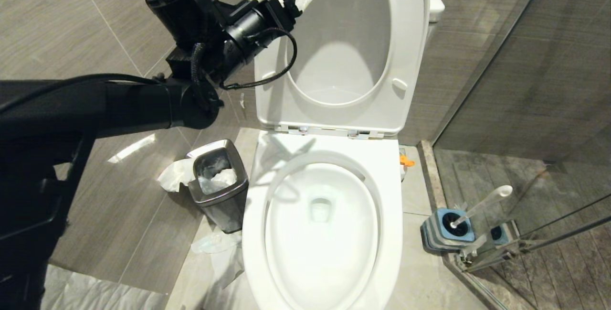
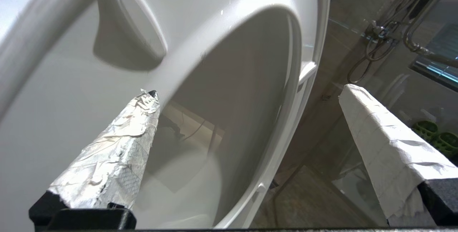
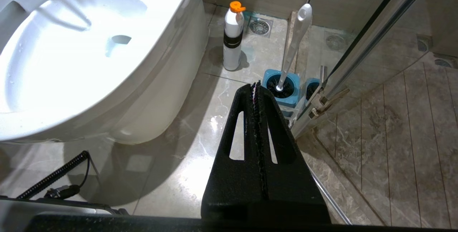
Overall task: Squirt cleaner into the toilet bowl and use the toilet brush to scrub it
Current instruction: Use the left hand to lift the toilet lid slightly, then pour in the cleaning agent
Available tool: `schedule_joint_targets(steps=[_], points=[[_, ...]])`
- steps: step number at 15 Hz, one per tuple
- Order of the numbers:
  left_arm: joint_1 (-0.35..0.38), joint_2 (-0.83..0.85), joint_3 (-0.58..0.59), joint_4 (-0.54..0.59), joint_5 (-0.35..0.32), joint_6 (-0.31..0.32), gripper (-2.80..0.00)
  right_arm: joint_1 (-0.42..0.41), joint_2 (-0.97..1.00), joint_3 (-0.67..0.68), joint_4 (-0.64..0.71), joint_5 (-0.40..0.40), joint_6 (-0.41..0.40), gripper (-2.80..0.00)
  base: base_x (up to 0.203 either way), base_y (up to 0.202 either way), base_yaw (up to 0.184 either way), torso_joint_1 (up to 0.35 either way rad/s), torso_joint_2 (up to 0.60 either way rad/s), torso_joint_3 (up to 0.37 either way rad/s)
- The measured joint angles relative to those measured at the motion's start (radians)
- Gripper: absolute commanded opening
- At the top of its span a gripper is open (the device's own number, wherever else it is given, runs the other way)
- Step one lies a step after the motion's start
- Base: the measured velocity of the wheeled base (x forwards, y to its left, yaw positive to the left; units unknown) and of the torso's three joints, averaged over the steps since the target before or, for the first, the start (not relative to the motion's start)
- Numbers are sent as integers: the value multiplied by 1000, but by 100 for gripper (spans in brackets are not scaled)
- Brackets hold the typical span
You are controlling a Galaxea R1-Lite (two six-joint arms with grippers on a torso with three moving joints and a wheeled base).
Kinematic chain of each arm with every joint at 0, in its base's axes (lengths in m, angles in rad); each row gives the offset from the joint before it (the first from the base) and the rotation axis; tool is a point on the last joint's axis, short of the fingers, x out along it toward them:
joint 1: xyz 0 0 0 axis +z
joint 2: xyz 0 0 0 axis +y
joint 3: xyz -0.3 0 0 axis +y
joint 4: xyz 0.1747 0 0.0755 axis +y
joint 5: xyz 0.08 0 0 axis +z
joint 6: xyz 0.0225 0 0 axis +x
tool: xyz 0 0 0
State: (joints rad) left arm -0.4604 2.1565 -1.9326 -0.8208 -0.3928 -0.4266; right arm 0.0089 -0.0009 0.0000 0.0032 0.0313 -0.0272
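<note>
While gaping wide, left pincer (image 2: 247,92) holds nothing.

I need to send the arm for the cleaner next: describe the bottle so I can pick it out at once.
Start at the white toilet bowl. On the floor tiles beside its base, towards the back wall, stands an upright bottle. It is slim and white with a dark band and an orange cap, unlike the toilet brush nearby, which leans out of a blue holder.

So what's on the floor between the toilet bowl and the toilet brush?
In the right wrist view, a white bottle with an orange cap stands between toilet bowl and toilet brush; otherwise bare tile.
</note>
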Motion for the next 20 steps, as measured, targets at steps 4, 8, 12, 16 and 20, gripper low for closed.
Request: schedule_joint_targets(steps=[4,8,12,16,20], points=[[22,-55,3,66,-3,-35,0,0,0,0,0,0,0,-280,0,0,0,0,0,0],[46,-132,4,179,-1,-34,0,0,0,0,0,0,0,-280,0,0,0,0,0,0],[74,-213,40,207,0,-14,0,0,0,0,0,0,0,-280,0,0,0,0,0,0],[112,-306,111,299,-2,-13,0,0,0,0,0,0,0,-280,0,0,0,0,0,0],[140,-416,124,546,16,65,0,0,0,0,0,0,1,-280,0,0,0,0,0,0]])
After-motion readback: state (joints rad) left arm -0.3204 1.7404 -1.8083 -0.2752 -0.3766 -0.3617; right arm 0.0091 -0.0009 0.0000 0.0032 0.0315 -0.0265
